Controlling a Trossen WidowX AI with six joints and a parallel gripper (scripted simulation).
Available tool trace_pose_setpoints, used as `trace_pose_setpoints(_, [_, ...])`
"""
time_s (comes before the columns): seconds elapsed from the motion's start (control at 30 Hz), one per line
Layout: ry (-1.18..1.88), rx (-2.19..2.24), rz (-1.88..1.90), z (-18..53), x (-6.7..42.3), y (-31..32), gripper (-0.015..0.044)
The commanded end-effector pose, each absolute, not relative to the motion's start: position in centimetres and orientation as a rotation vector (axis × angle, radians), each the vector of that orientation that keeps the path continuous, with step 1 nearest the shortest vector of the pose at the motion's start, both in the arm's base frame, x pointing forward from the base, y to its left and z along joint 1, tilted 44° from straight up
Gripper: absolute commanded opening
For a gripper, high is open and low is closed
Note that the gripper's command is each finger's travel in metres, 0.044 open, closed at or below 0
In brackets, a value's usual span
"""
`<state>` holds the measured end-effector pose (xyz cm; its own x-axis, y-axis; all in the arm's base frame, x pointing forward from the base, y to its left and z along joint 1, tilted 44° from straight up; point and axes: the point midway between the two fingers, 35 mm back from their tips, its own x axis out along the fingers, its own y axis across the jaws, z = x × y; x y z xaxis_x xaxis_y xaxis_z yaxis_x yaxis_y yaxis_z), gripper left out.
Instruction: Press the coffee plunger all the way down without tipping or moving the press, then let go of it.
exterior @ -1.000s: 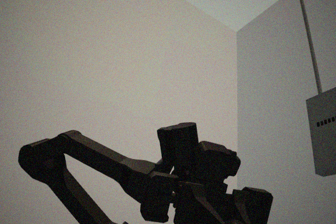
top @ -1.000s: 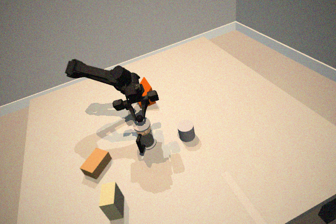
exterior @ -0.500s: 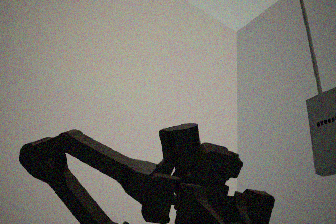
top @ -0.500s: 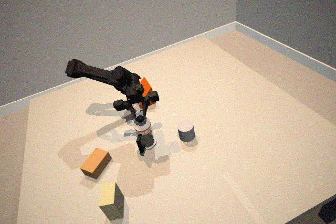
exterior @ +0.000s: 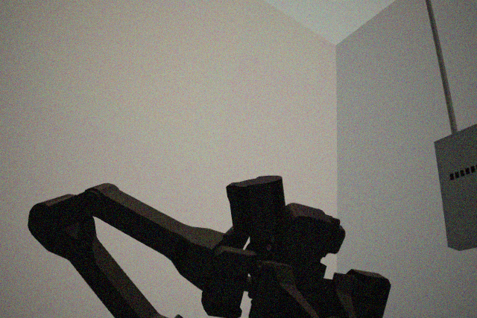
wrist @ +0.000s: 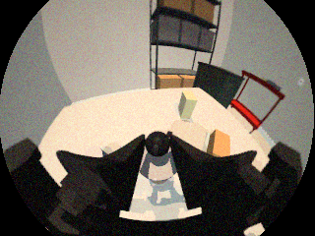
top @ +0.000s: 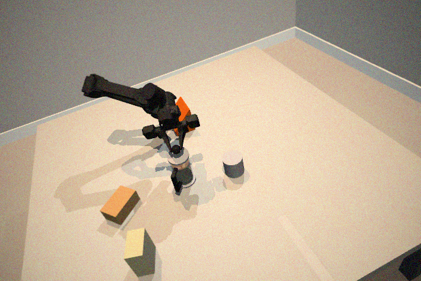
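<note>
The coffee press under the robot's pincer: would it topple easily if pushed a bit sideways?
Probably, somewhat. The coffee press stands tall on a narrow base, so a sideways shove up top could tip it. The pincer grips the round black knob high above that base. Its side handle may also unbalance it.

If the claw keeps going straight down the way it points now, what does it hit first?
The claw is already shut on the plunger knob, so nothing lies between. Straight below comes the lid of the coffee press; the knob looks to sit right on it, though the depth is hard to judge.
</note>
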<state>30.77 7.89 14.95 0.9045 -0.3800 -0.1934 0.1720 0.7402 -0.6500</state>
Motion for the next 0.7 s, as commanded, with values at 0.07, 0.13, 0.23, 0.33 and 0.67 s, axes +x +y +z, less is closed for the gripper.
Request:
trace_pose_setpoints(0.07, [0.327,-0.674,-0.308,14.93,30.77,7.88,0.0126])
trace_pose_setpoints(0.13, [0.327,-0.674,-0.308,14.93,30.77,7.88,0.0126])
trace_pose_setpoints(0.23, [0.327,-0.674,-0.308,14.93,30.77,7.88,0.0204])
trace_pose_setpoints(0.33, [0.327,-0.674,-0.308,14.93,30.77,7.88,0.0283])
trace_pose_setpoints(0.67, [0.329,-0.673,-0.308,15.02,30.75,8.02,0.0440])
